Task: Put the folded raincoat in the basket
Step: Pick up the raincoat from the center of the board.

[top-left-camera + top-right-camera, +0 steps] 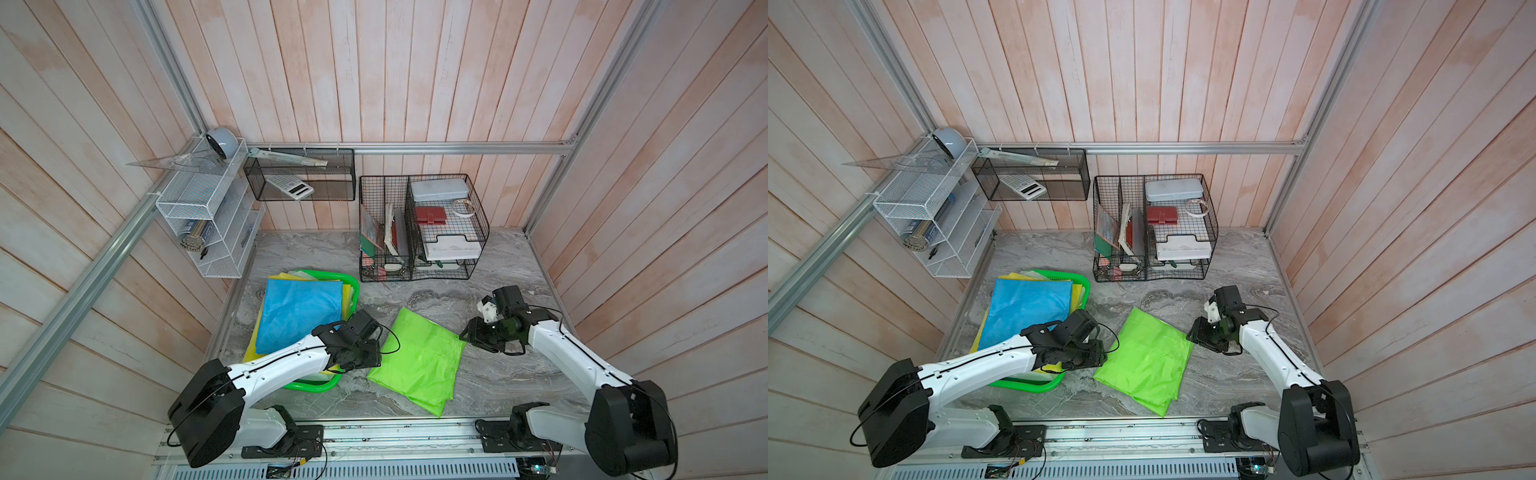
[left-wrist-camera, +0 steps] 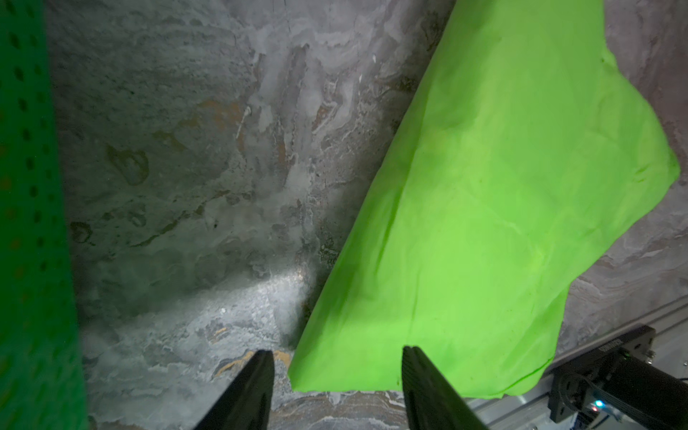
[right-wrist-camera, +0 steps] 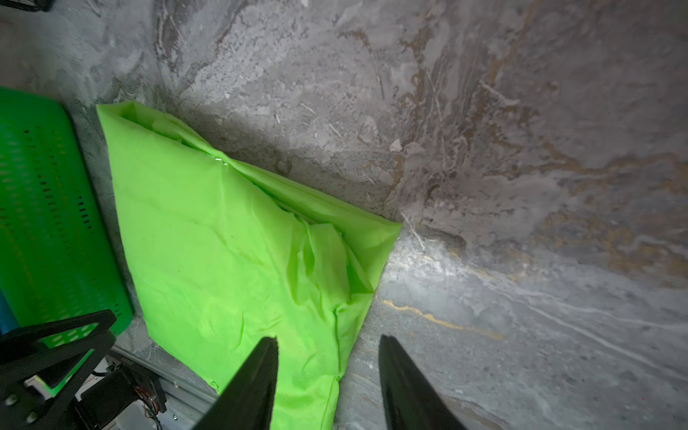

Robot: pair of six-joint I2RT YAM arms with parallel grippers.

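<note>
Presently, note the left hand (image 2: 337, 353) at a moderate spread, gripping nothing: one fingertip over bare counter (image 2: 186, 186), the other over the folded raincoat (image 2: 484, 204), with the raincoat's nearest edge passing between them. Note the right hand (image 3: 329, 340) likewise parted and empty, astride the opposite edge of the same raincoat, one fingertip above fabric, one above counter. Cannot confirm fingertip contact with the fabric from either wrist view.

Locate the raincoat flat on the counter, directly between the two hands and outside the basket. Read its long axis as crossing the line that joins the hands, running from the front rail away toward the black wire racks (image 1: 384, 187); hence a long side, not an end, in front of each hand.

Locate the basket (image 1: 351, 286) just beyond the left hand, on the side away from the raincoat, with a strip of bare counter between, holding a blue folded sheet (image 1: 297, 311). Treat the left hand as the nearer to the basket. Expect travel from the right hand's side toward and past the left hand. Judge the step as pre-grasp: pinch both edges, then lift together.
</note>
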